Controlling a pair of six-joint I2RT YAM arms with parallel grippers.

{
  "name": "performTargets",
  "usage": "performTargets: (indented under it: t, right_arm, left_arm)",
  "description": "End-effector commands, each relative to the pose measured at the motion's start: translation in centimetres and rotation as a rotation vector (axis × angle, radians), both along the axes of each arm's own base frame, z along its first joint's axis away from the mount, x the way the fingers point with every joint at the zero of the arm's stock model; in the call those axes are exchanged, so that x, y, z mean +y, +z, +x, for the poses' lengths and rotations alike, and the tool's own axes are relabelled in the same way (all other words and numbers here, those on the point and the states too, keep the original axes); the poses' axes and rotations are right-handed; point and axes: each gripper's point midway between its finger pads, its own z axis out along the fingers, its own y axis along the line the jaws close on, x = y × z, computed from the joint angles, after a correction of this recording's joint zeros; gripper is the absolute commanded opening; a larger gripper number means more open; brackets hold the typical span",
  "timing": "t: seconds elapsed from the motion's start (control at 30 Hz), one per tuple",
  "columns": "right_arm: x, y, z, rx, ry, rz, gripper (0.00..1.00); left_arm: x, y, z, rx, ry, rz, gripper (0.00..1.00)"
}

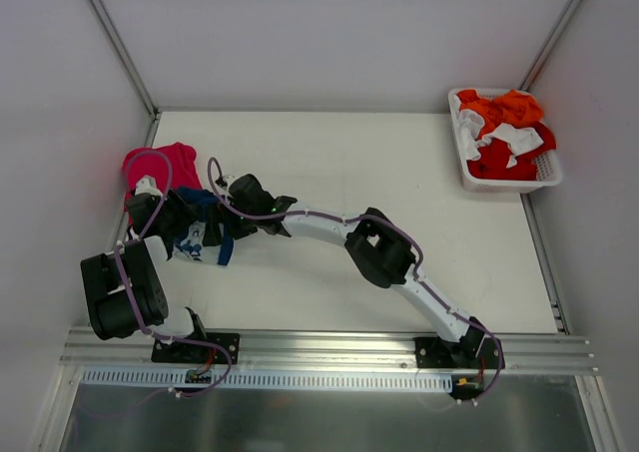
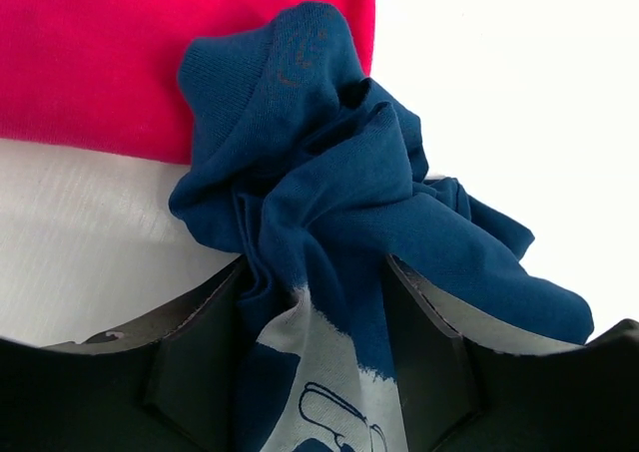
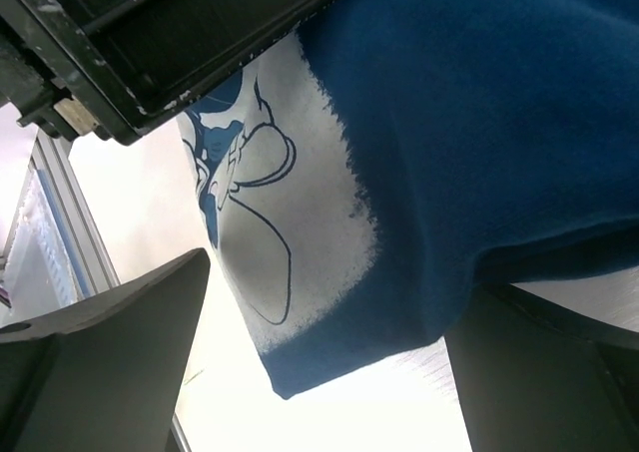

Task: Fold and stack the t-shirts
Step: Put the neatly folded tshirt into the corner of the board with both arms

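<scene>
Slipping worries me: my left jaws are closing on a bunched fold of the blue shirt (image 2: 339,203) at the left of the worktop (image 1: 399,173), right beside the red shirt (image 2: 150,53), while my right jaws gape open, so pulling may drop it or drag both.

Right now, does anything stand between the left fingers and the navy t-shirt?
Nothing visible does. The navy t-shirt is bunched directly between the left fingers. The pink t-shirt lies beyond it, not in the way.
</scene>
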Motion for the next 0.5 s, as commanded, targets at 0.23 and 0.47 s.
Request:
performTargets:
  t: [0.23, 0.47]
  right_arm:
    - [-2.1, -1.4, 1.0, -0.021, -0.092, -0.101, 0.3]
    - [-2.1, -1.8, 1.1, -0.017, -0.096, -0.112, 0.0]
  left_arm:
    - [0.2, 1.0, 0.9, -0.017, -0.031, 0.008, 0.19]
    - [0.7, 1.1, 0.7, -0.003, 0.005, 0.016, 0.0]
